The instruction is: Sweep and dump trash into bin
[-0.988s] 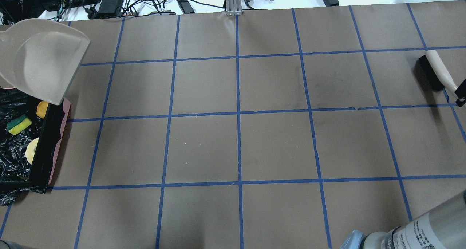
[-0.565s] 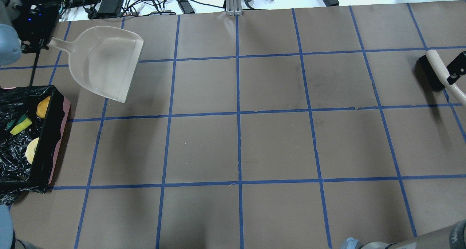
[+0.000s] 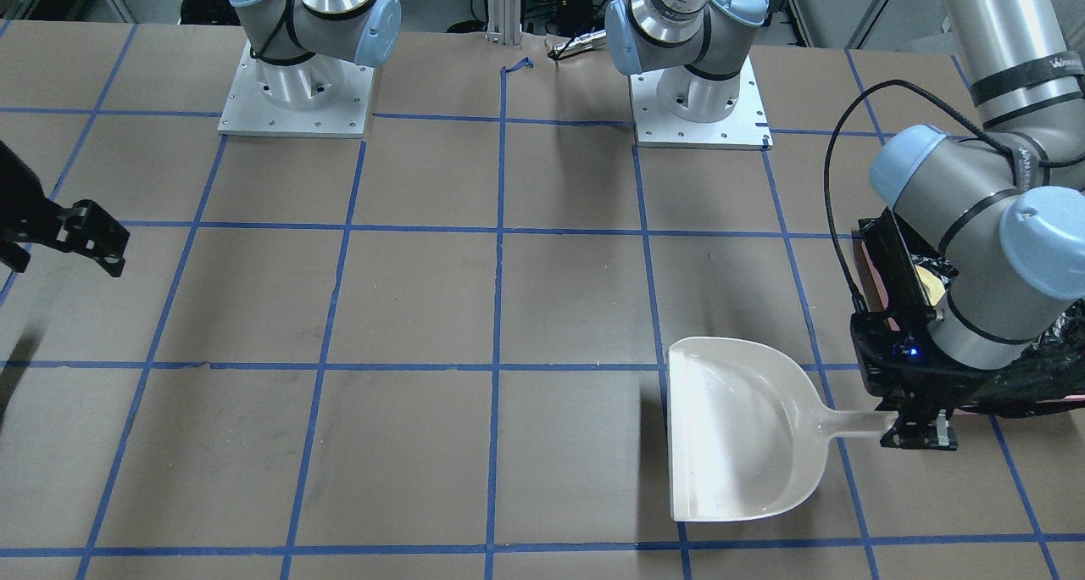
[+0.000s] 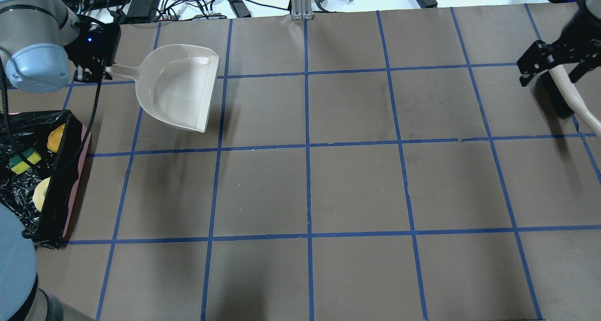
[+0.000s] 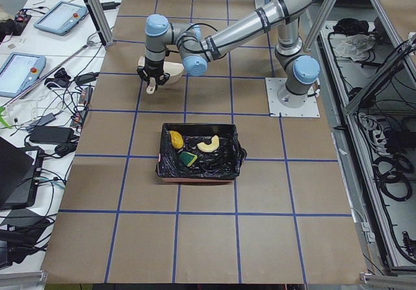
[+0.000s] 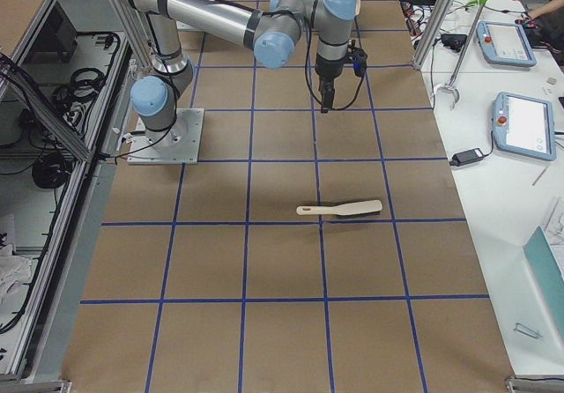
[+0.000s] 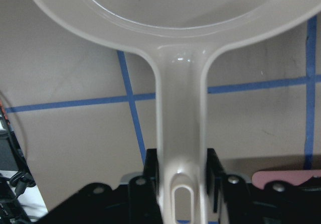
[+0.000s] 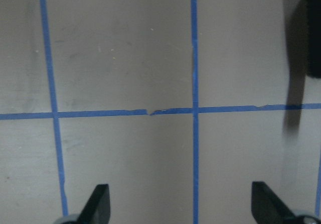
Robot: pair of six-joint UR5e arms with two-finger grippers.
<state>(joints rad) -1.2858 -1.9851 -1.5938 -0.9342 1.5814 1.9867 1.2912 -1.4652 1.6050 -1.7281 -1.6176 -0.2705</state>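
Observation:
The trash lies in the bin (image 4: 77, 189), a pink box with a black bag at the table's left edge. It is a yellow-green sponge (image 4: 21, 161), a potato-like lump (image 4: 56, 138) and a croissant (image 4: 41, 193). All three also show in the exterior left view, around the sponge (image 5: 188, 158). My left gripper (image 4: 91, 70) is shut on the handle (image 7: 180, 123) of the empty off-white dustpan (image 4: 181, 88). It holds the dustpan low over the table, beyond the bin. My right gripper (image 4: 544, 65) is open and empty, raised above the brush (image 4: 563, 95).
The brush (image 6: 339, 209), with its tan handle and black bristles, lies flat on the table at the far right. Cables and power bricks (image 4: 141, 2) lie beyond the table's far edge. Blue tape lines grid the brown table top.
My left arm has carried the dustpan from over the bin rightward and levelled it. My right gripper has moved from the brush handle's end to above the brush. The brush stayed put.

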